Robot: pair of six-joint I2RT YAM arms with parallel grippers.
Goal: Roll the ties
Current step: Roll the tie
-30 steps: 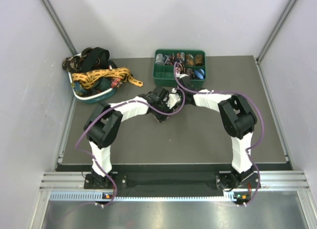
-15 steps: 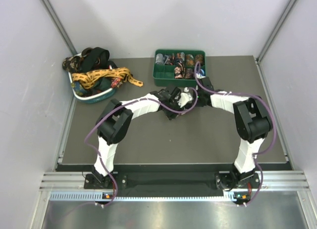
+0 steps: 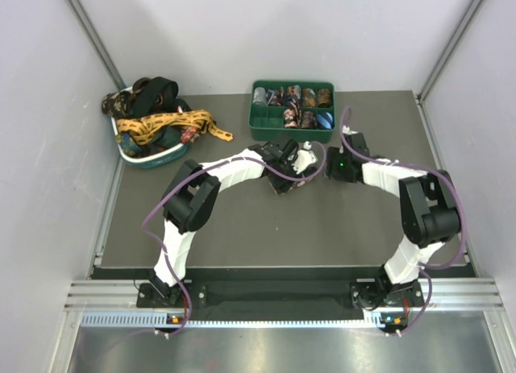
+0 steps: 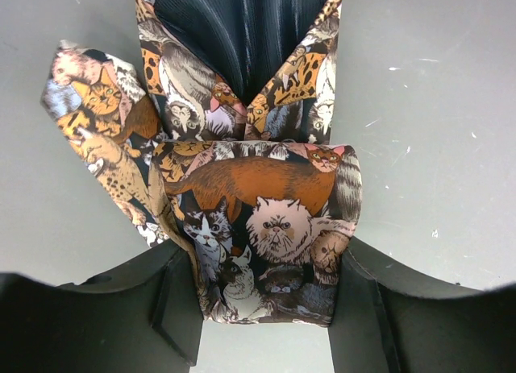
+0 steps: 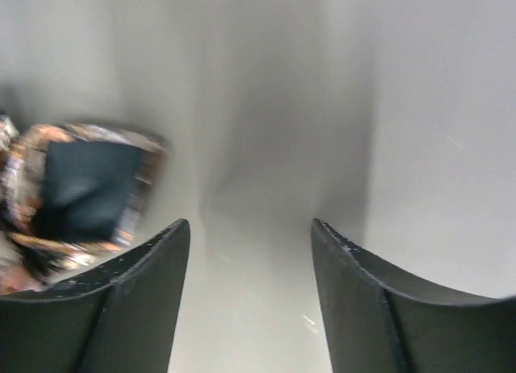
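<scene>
The left gripper point(image 4: 266, 302) is grasping a cat-print tie point(image 4: 260, 202) by its folded end, and from where I am standing I can see that the fold is sitting snug between the two black fingers point(image 4: 179, 308) at the bottom of the wrist view. The wide part of the tie is lying flat on the grey table point(image 4: 435, 107), showing its dark ribbed lining towards the top of the frame, while a pointed tip is sticking out at the upper left. The right gripper point(image 5: 248, 252) is hanging released, with its jaws standing apart and only bare table between them; the same tie point(image 5: 81, 194) is showing blurred at the left of its view, outside the jaws. From above, both arms are meeting in the middle of the frame, the left gripper point(image 3: 287, 178) just beside the right gripper point(image 3: 332, 168). Rolled ties point(image 3: 302, 97) are filling a green divided tray point(image 3: 260, 134) at the upper middle, and loose ties point(image 3: 161, 119) are spilling over a basin point(image 3: 149, 160) at the upper left
</scene>
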